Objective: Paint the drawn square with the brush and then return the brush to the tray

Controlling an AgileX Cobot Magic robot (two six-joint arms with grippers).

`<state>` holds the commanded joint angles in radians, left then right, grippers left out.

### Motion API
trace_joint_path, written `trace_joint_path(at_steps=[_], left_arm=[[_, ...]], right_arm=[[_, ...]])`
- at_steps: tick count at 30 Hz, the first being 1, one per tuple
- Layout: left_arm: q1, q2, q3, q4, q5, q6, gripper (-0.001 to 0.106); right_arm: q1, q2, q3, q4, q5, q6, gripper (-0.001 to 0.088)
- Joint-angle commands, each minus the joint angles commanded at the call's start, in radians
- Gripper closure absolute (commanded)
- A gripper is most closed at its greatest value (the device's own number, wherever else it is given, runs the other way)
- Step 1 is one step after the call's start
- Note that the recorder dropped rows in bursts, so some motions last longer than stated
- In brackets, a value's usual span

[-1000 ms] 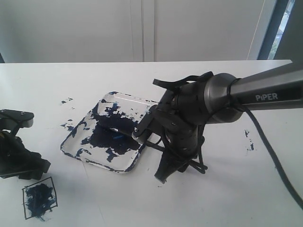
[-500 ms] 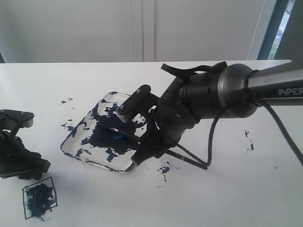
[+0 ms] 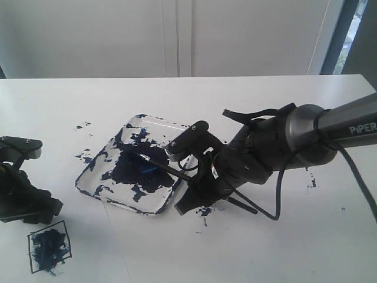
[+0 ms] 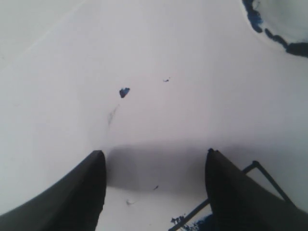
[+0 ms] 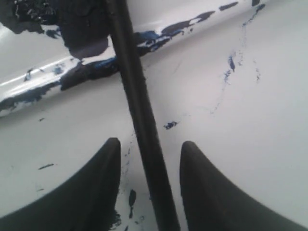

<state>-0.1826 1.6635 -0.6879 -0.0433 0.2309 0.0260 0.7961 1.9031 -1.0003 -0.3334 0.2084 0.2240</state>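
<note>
Far left, my left claw (image 4: 155, 159) hangs low over the bench (image 3: 283, 259), jaws spread wide, nothing between them. The drawn square (image 3: 49, 246) lies just beside it on the camera side, its inside daubed dark blue. The left wrist view catches only a corner of its outline past one finger; the rest is cut off. The frame edge clips that arm, so I can't make out much of it.

Middle: the tray (image 3: 89, 184), clear with a raised rim, has a big dark blot (image 3: 132, 171) and flecks, and sits well apart from the square. The brush (image 3: 159, 165) lies with its wet tip on the blot. Its shaft slants out over the tray's right-hand rim and its tail end rests on the bench.

My right claw (image 3: 177, 177) straddles the shaft just outside that rim, closing on it. The right wrist view shows bare bench on both sides between the fingers (image 5: 103, 187) and the shaft, so I'm not gripping it. In the exterior view the claw body hides the middle of the shaft. I can make out the silver band.

Dark splatters (image 3: 203, 211) lie on the bench under the right claw, with a few more farther right. The bench is white and plain. Behind it is a white wall (image 3: 88, 35), with a dark window frame (image 3: 347, 29) at top right.
</note>
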Motion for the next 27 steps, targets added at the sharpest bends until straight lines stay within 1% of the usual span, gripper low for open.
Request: trace_joint_path(at_steps=[6, 8, 9, 14, 19, 20, 21, 24, 26, 27], left_arm=[[0.0, 0.0, 0.0, 0.0, 0.0, 0.0, 0.041], [0.0, 0.0, 0.0, 0.0, 0.0, 0.0, 0.041], [0.0, 0.0, 0.0, 0.0, 0.0, 0.0, 0.041], [0.0, 0.0, 0.0, 0.0, 0.0, 0.0, 0.041], [0.0, 0.0, 0.0, 0.0, 0.0, 0.0, 0.041], [0.0, 0.0, 0.0, 0.0, 0.0, 0.0, 0.041], [0.0, 0.0, 0.0, 0.0, 0.0, 0.0, 0.041], [0.0, 0.0, 0.0, 0.0, 0.0, 0.0, 0.041], [0.0, 0.0, 0.0, 0.0, 0.0, 0.0, 0.041], [0.0, 0.0, 0.0, 0.0, 0.0, 0.0, 0.041]], right_arm=[[0.0, 0.0, 0.0, 0.0, -0.038, 0.0, 0.049], [0.0, 0.004, 0.0, -0.023, -0.042, 0.0, 0.049], [-0.004, 0.008, 0.0, -0.042, -0.042, 0.0, 0.049], [-0.039, 0.033, 0.001, -0.045, -0.042, 0.017, 0.049], [-0.044, 0.039, 0.001, -0.043, -0.055, 0.016, 0.0491], [-0.044, 0.04, 0.001, -0.043, -0.057, 0.016, 0.0507], [-0.044, 0.04, 0.001, -0.04, -0.057, 0.016, 0.0544], [-0.044, 0.04, 0.001, -0.038, -0.055, 0.016, 0.071], [-0.044, 0.04, 0.001, -0.038, -0.055, 0.023, 0.0844], [-0.044, 0.04, 0.001, -0.036, -0.053, 0.025, 0.0867]])
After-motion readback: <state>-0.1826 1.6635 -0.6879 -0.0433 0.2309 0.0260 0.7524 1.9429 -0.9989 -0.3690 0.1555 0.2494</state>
